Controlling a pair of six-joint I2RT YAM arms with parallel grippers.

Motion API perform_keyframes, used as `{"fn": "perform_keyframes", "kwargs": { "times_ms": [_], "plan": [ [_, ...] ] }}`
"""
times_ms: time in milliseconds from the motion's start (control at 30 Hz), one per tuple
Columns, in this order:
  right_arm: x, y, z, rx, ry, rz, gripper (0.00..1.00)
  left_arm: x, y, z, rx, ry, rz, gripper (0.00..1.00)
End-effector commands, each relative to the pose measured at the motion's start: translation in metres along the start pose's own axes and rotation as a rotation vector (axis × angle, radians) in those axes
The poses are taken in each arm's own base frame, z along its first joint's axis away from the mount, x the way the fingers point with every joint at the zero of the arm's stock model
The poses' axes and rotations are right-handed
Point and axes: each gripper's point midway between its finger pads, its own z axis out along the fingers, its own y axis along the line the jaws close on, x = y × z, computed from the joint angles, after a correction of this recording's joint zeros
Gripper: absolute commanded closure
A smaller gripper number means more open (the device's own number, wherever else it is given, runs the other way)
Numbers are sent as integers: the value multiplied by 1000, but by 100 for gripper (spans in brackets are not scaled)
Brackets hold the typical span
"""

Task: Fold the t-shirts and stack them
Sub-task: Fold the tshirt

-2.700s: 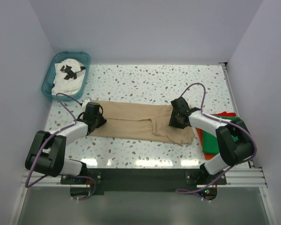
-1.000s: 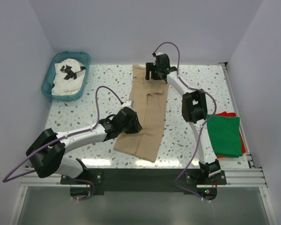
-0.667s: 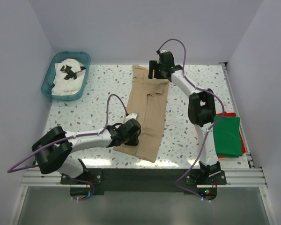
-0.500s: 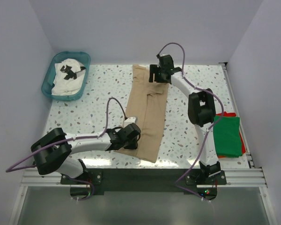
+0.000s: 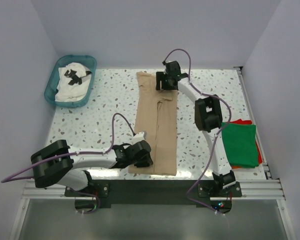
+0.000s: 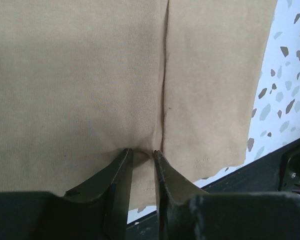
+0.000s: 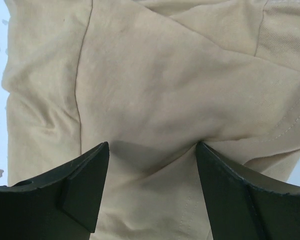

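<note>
The tan t-shirt (image 5: 157, 125) lies as a long folded strip running from the far edge to the near edge of the table. My left gripper (image 5: 142, 156) is at its near end, jaws nearly together, pinching a pucker of tan cloth (image 6: 90, 75) close to the hem (image 6: 141, 151). My right gripper (image 5: 165, 85) is at the far end, jaws wide apart, tips resting on the tan cloth (image 7: 155, 75) with nothing held (image 7: 152, 145). A folded green t-shirt (image 5: 242, 145) lies on a red-orange one (image 5: 260, 152) at the right. The white t-shirt with black print (image 5: 72, 82) lies in the basket.
The teal plastic basket (image 5: 55, 67) stands at the far left corner. The speckled table (image 5: 90, 125) shows on both sides of the tan strip. The black front rail (image 6: 295, 160) runs just beyond the shirt's near hem. White walls close in three sides.
The tan shirt went from lying across the table to lengthwise. Over the last second its near end was drawn to the front edge and straightened by my left gripper. My right gripper shifted slightly left.
</note>
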Motion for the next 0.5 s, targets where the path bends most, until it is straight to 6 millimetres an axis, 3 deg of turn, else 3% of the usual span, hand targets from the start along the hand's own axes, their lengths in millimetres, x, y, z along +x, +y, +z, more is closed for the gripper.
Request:
{"fn": "perform_keyframes", "kwargs": {
  "times_ms": [0, 133, 233, 367, 400, 467],
  "plan": [
    [11, 0, 21, -11, 31, -40, 26, 23, 17, 3, -48, 79, -16, 71],
    [4, 0, 27, -12, 7, -44, 25, 19, 9, 3, -32, 71, -17, 69],
    [-8, 2, 20, -11, -26, -45, 25, 13, -1, 0, -5, 57, -17, 67],
    [-26, 10, -10, -26, -60, -54, 23, -5, -20, -11, 42, 4, -15, 60],
    [-44, 14, -32, -30, -99, -56, 20, -13, -23, -14, 39, -22, -16, 58],
    [-46, 14, -49, -19, -94, -55, 18, -24, -25, -21, 44, -53, -17, 55]
  ]
}}
